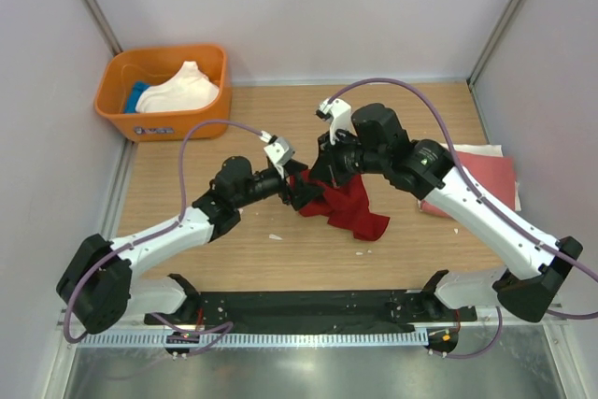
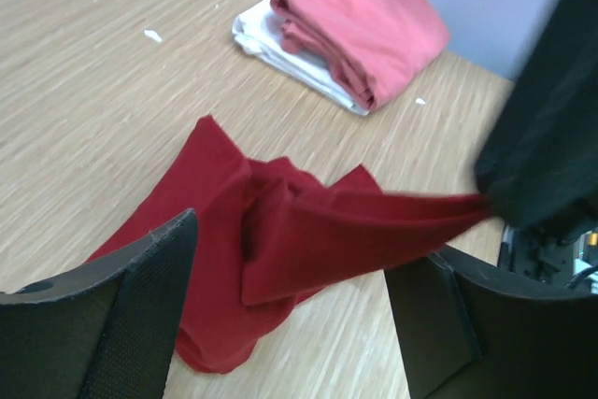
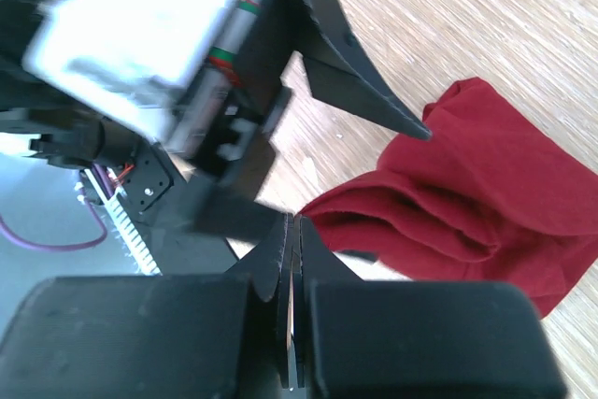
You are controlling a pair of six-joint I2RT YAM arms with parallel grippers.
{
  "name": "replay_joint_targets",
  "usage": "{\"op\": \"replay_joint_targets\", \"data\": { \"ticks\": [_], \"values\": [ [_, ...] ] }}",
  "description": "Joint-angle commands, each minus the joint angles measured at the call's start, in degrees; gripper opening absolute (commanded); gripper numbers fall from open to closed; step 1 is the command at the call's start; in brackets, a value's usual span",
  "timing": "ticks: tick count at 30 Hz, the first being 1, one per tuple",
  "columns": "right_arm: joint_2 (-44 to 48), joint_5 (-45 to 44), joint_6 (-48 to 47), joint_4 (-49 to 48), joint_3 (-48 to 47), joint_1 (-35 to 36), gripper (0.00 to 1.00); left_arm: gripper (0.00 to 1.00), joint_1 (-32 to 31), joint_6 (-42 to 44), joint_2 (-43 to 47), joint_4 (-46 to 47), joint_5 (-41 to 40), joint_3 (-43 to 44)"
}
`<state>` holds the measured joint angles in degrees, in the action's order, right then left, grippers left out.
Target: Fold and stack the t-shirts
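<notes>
Near the middle of the surface, the right claw pinched the dark red t-shirt by an edge, holding it up, probably so the spread left claw could grab another part.

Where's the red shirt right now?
The red shirt lies crumpled in the middle of the table, top view, one edge pinched in the right pincer, folded pink shirt to its right.

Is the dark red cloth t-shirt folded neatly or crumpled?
Crumpled: the dark red cloth t-shirt lies bunched in loose wrinkles on the wooden table, one edge pinched in the shut right gripper.
</notes>
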<state>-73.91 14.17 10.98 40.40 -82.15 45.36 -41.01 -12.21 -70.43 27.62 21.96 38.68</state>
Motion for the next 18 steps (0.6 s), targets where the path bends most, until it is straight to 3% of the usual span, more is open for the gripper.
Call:
{"op": "replay_joint_targets", "data": {
  "ticks": [1, 3, 5, 6, 9, 10, 12, 13, 14, 15, 18],
  "values": [
    [2.8, 1.8, 1.1, -2.3, -1.4, 0.1, 0.01, 0.76, -0.3, 3.3, -1.5, 9.0, -1.4, -1.1],
    [3.0, 1.4, 1.0, -1.8, -1.6, 0.1, 0.01, 0.74, -0.3, 3.0, -2.0, 11.0, -1.4, -2.4],
    [3.2, 0.9, 0.9, -1.3, -1.7, 0.0, 0.01, 0.58, -0.3, 2.5, -2.2, 13.0, -0.6, -3.0],
    [3.3, 0.8, 0.8, -1.2, -1.5, -0.1, 0.01, 0.39, -0.3, 2.3, -2.3, 13.3, 0.4, -3.3],
    [3.5, -0.6, 0.6, -1.0, -1.0, -0.2, 0.01, 0.14, -0.2, 1.1, -1.9, 14.5, 2.8, -3.3],
    [3.5, -1.1, 0.5, -1.0, -0.5, -0.4, 0.01, 0.0, -0.3, 0.6, -1.6, 14.6, 3.1, -3.3],
    [3.3, -2.7, 0.6, -1.1, 0.1, -0.3, 0.02, 0.0, -0.2, -0.9, -0.3, 14.7, 4.2, -3.3],
    [3.3, -2.7, 0.6, -1.5, 0.9, -0.4, 0.07, 0.0, -0.2, -1.4, 0.0, 15.0, 5.0, -3.3],
    [3.5, -2.7, 0.6, -1.8, 1.5, -0.4, 0.31, 0.0, -0.2, -1.9, 0.4, 15.1, 5.2, -3.3],
    [3.7, -2.8, 0.6, -2.9, 2.1, -0.3, 0.41, 0.0, -0.2, -2.5, 1.1, 15.1, 5.3, -3.4],
    [3.9, -3.5, 0.4, -3.6, 3.3, -0.4, 0.53, 0.0, -0.3, -2.9, 2.2, 15.1, 5.5, -4.0]
  ]
}}
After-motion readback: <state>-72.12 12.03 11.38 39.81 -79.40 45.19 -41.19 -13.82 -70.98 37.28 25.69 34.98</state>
